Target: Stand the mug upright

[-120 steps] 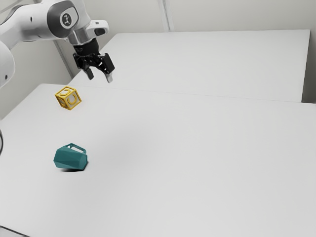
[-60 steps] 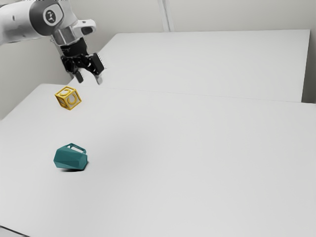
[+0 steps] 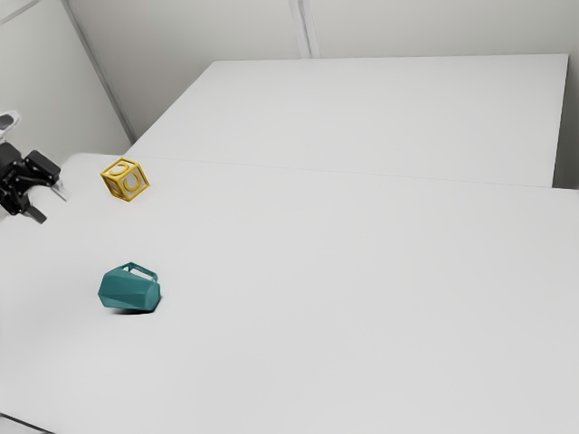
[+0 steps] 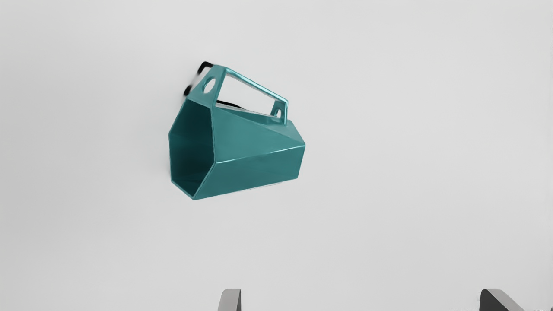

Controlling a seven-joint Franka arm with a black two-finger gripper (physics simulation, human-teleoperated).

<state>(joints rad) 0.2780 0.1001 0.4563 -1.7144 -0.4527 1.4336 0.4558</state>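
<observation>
In the exterior view my gripper (image 3: 51, 206) hangs above the table at the far left edge, up and to the left of the teal mug (image 3: 129, 289). The mug lies on its side on the table, its handle pointing upward. In the wrist view the faceted mug (image 4: 255, 151) shows its dark hollow mouth and its looped handle, apart from my gripper (image 4: 360, 300). The two fingertips stand wide apart with nothing between them.
A yellow open-framed cube (image 3: 126, 180) sits on the white table (image 3: 344, 298), behind the mug in the exterior view and close to my gripper. A second white surface (image 3: 380, 117) lies beyond the table.
My gripper has moved toward the exterior view's left and lower, and much of the arm has passed out of that view. The mug and cube have stayed where they were.
</observation>
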